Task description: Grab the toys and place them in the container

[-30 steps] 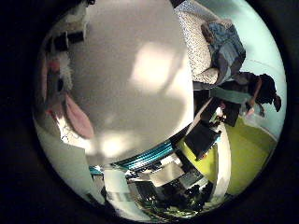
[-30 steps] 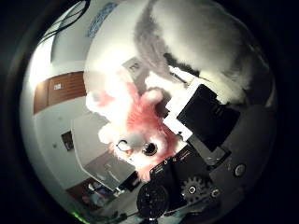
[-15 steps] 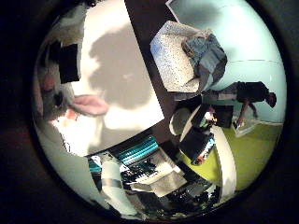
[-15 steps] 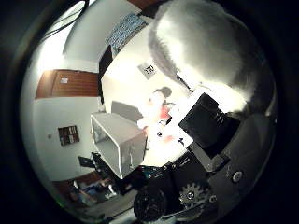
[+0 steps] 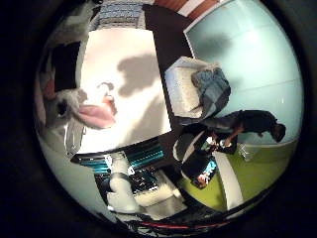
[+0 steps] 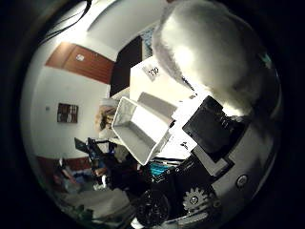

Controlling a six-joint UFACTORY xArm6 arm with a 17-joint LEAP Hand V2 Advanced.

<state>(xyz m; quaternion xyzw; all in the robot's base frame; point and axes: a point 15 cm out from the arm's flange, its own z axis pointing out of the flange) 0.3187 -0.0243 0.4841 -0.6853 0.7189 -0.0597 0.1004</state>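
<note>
A large grey-white plush toy [image 6: 209, 52] fills much of the thumb side view, close against my palm. Its grey head with a pink ear [image 5: 91, 114] shows in the little finger side view. My right hand [image 6: 212, 129] is shut on it, with a black and white finger pressed to the fur. Far below, a small pink toy [image 5: 106, 99] lies on the white table [image 5: 129, 59]. A white rectangular container [image 6: 140, 129] stands open on the same table, with no toy visible inside it.
An armchair with blue cloth on it [image 5: 198, 91] stands beside the table on a dark floor. A teal striped object [image 5: 143, 153] sits at the table's edge near the white arm [image 5: 121, 183].
The table and pink toy have shrunk away as my hand rose with the grey plush toy. The container has grown smaller in the thumb side view.
</note>
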